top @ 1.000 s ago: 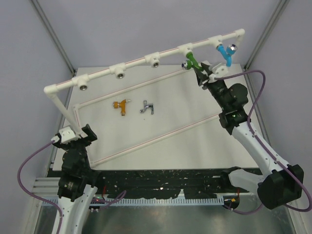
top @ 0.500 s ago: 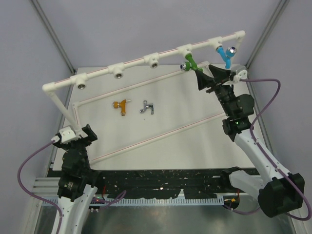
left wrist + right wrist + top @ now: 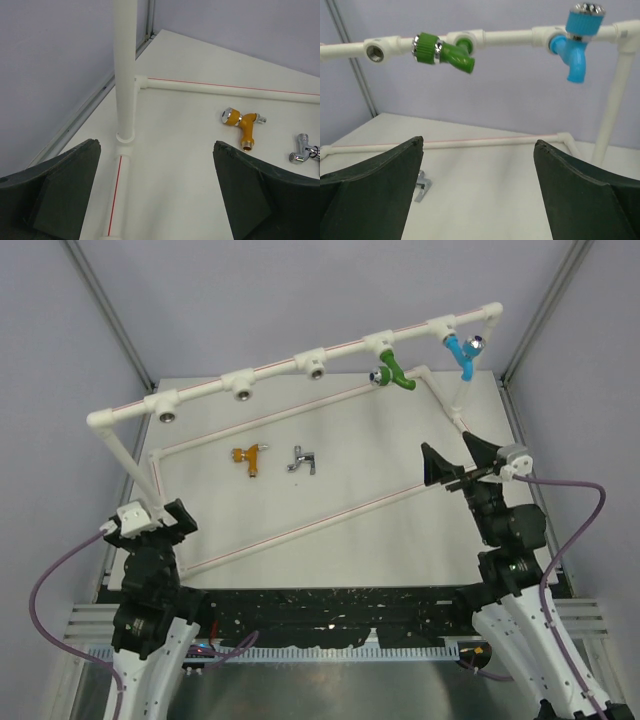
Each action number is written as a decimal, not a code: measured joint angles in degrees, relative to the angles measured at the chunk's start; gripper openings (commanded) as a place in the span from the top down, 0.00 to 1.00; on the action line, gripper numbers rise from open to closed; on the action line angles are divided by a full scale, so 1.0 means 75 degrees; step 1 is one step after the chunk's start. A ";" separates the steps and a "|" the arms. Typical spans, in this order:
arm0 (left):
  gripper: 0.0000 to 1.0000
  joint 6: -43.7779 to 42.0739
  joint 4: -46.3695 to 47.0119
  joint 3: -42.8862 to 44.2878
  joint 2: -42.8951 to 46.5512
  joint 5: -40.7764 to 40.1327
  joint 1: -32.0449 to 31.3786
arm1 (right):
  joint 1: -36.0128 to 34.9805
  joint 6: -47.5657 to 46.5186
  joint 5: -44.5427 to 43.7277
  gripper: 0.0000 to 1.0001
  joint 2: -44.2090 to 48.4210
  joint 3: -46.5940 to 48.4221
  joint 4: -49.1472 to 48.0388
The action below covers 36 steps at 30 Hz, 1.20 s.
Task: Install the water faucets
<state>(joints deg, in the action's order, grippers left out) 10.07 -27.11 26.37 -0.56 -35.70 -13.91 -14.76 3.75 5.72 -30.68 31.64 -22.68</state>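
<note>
Green faucet (image 3: 451,51) mounted; right claw (image 3: 477,142) wide open w/ nothing held.

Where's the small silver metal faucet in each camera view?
Top external: the silver metal faucet lies left of centre, just right of the orange-gold faucet.
Left wrist: the same faucet is at the right edge, again right of the orange-gold one.
Right wrist: it is at the lower left, only partly visible.
Shared landmark: the white pipe frame, seen in all three views.
</note>
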 measured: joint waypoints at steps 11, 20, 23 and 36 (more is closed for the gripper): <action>0.00 0.0580 -0.1431 0.0720 0.0000 0.0423 0.0000 | 0.0000 0.0746 -0.1294 0.05 0.2585 -0.0962 0.3672; 0.00 0.0600 -0.2378 0.1725 0.0000 0.0970 0.0000 | 0.0000 0.0455 -0.1955 0.05 0.4060 -0.1451 0.4293; 0.00 0.0577 -0.2454 0.1772 0.0000 0.0979 0.0000 | 0.0000 0.0259 -0.2305 0.05 0.4054 -0.1644 0.4299; 0.00 0.0428 -0.2550 0.1772 -0.0003 0.0973 0.0000 | 0.0000 -0.0510 -0.3066 0.05 0.4054 -0.1833 0.4476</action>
<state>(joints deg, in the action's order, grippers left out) 13.28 -46.24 39.66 -0.58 -28.40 -13.91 -14.76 -0.08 -17.28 -0.27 17.89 10.90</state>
